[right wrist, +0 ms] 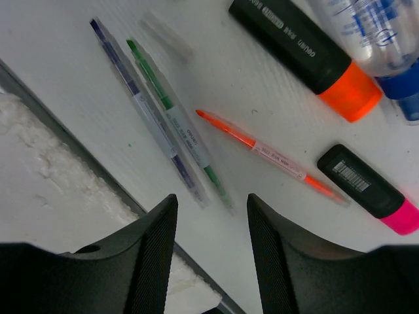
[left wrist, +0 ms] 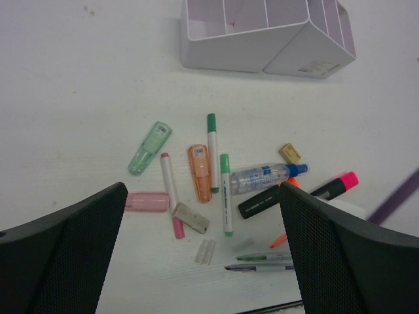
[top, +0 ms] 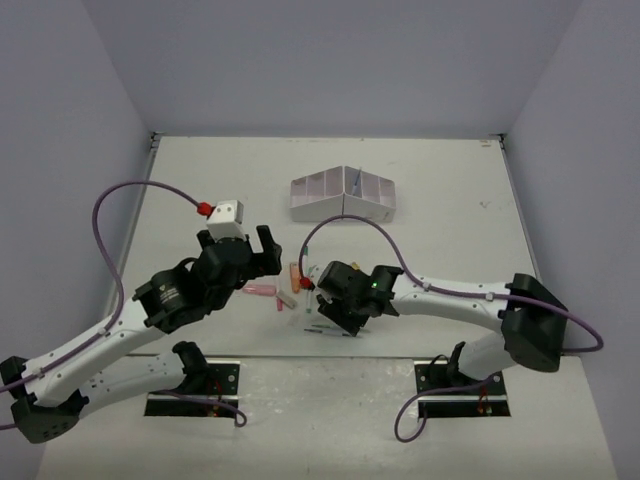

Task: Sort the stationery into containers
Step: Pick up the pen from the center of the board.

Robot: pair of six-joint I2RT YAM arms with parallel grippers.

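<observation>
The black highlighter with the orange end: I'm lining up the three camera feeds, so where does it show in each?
Top external: too small to pick out within the stationery pile.
Left wrist: the black highlighter lies diagonally, right of centre.
Right wrist: top right, orange end pointing down-right.
Shared landmark: the clear blue-capped bottle, right beside it in both wrist views.
</observation>
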